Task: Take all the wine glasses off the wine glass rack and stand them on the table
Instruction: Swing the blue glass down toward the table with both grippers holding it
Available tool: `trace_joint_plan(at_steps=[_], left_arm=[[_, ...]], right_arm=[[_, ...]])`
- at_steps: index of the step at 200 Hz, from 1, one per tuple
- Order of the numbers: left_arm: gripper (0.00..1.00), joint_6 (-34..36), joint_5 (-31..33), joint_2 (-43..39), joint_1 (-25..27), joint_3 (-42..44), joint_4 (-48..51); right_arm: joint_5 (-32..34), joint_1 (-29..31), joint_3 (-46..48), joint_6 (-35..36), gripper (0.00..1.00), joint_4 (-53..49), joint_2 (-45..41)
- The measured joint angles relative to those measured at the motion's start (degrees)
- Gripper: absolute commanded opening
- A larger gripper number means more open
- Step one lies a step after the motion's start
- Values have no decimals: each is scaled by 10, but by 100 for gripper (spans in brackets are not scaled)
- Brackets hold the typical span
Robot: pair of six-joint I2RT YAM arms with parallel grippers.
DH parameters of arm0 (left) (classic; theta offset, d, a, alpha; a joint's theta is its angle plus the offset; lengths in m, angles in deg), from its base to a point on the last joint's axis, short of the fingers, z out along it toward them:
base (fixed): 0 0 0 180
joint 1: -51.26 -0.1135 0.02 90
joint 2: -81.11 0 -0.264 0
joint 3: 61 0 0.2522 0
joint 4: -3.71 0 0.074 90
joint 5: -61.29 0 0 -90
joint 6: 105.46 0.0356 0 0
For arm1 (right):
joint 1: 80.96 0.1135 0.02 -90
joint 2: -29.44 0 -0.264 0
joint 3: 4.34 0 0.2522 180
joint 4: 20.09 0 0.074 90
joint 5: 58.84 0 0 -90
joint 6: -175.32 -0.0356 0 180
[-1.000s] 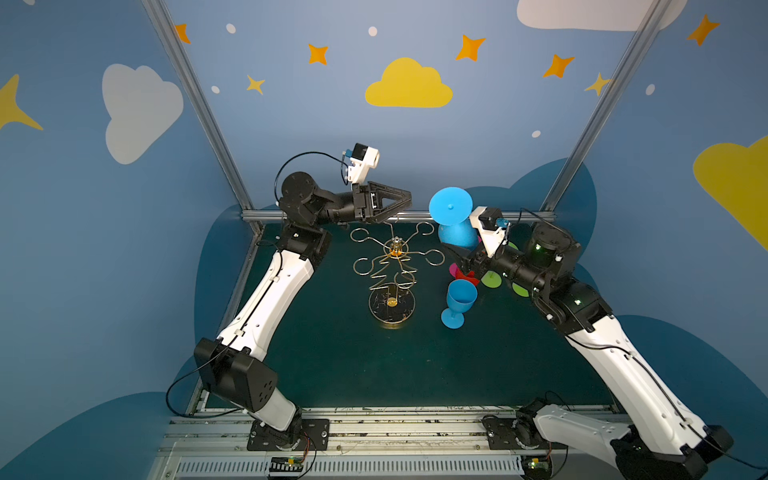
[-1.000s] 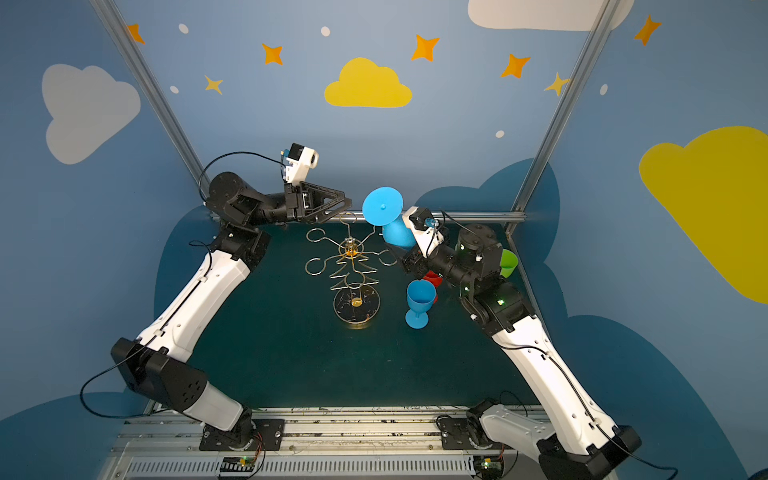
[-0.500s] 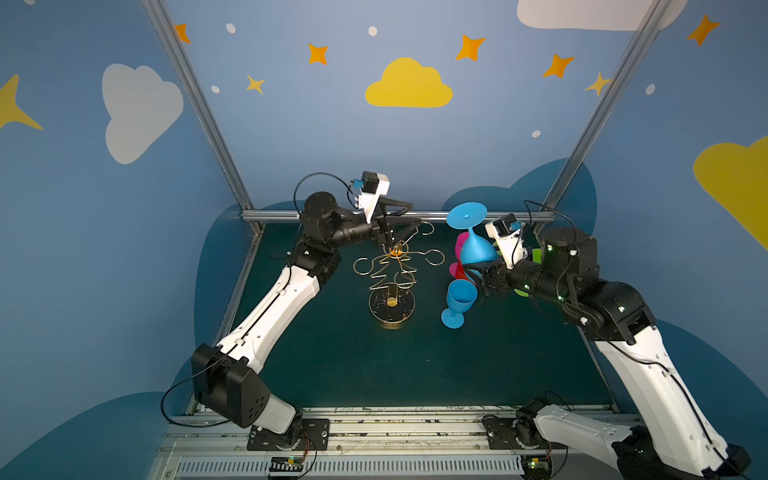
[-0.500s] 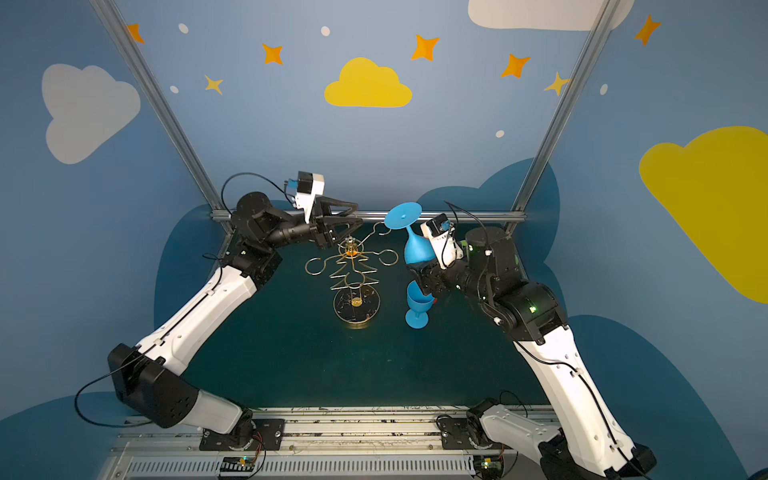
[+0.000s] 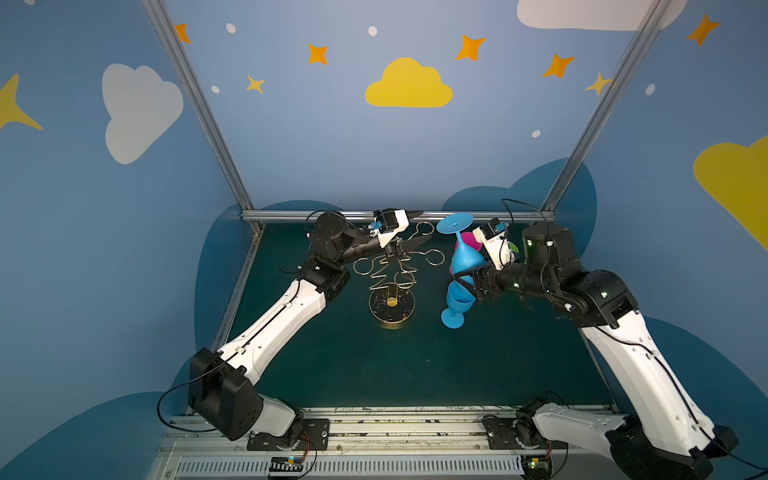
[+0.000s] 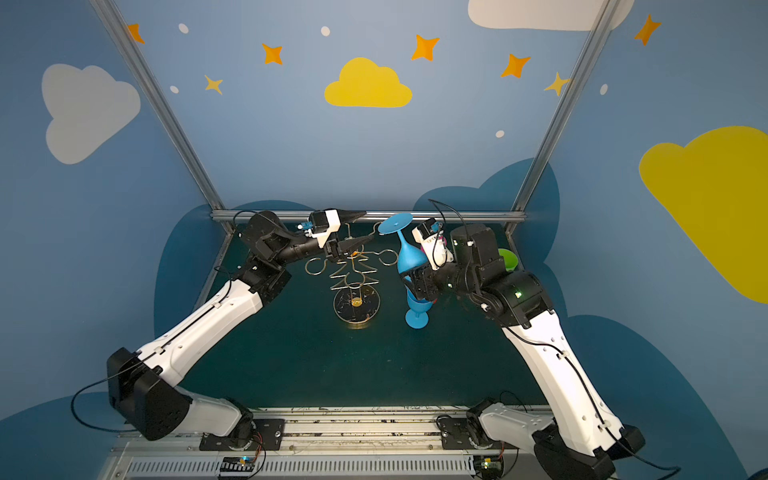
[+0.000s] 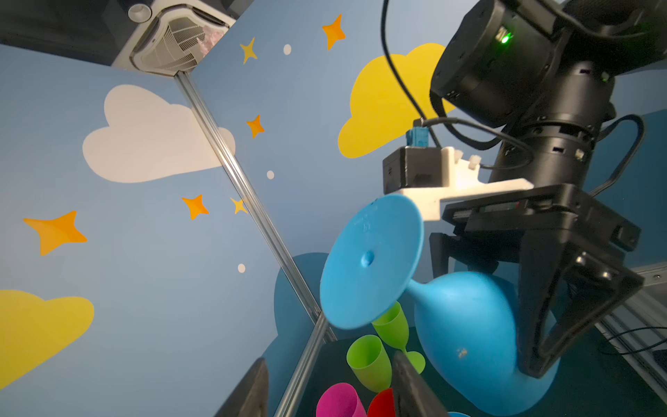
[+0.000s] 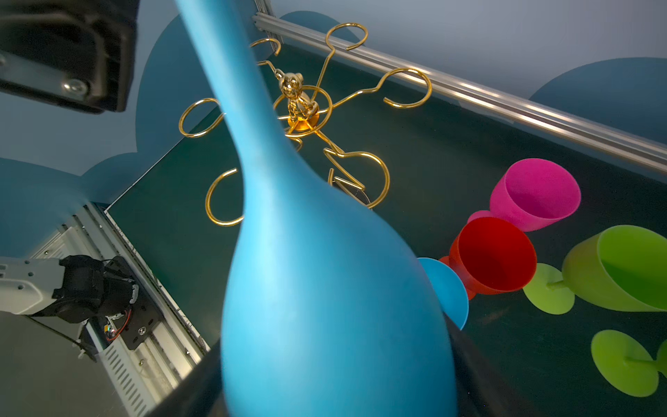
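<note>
Along the near edge of the bench (image 5: 415,365) both arm bases are mounted on a metal rail (image 5: 395,422). At the middle of the bench the wine glass rack (image 5: 392,307) is stood upright on its round base, and none of its gold loops is occupied. A small gold bear figure (image 8: 296,94) is seen at the top of its post.

Just to the right of the rack, a second blue glass (image 5: 455,305) is stood upright on its foot.

Directly above that glass, the wine glass (image 5: 465,257) is held upside down and tilted by the right gripper (image 5: 465,277). Its bowl is clamped between the jaws, one on each side. Its stem and round foot are pointed up and towards the far edge. The wine glass is carried clear of the rack, to the right of the nearest loop. Whether its rim is touching the glass beneath cannot be told.

Farther back, the left gripper (image 6: 368,225) is held over the far side of the rack. Its jaws are parted, and nothing is held between them.

Near the far right corner, a red glass (image 8: 494,256), a pink glass (image 8: 534,195) and two green glasses (image 8: 620,267) are grouped on the bench.
</note>
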Motion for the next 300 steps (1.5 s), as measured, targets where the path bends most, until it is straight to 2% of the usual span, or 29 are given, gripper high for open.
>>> trace_joint_plan(at_steps=[54,108,142,155,166,181,205,241,269,300], left_arm=[[48,40,2,-1,12,0,3],[25,57,3,-1,14,0,12],[15,65,2,-1,16,0,16],[8,72,4,-1,15,0,19],[3,84,10,-1,13,0,23],[3,84,17,-1,11,1,27],[3,73,35,-6,11,15,19],[3,3,92,-30,14,57,19],[3,-90,156,-63,17,93,9],[3,-171,195,-84,10,110,-3]], right_arm=[[-17,21,-3,-13,17,5,21],[-17,37,-3,-26,17,10,28],[-15,43,-3,-36,19,13,28],[-15,46,-3,-43,25,13,28],[-16,47,-3,-48,38,14,27],[-16,48,-3,-52,60,16,24],[-14,48,6,-58,78,26,10],[-20,43,33,-62,86,69,-45],[-39,25,36,-62,87,92,-75],[-62,3,47,-64,87,114,-111]])
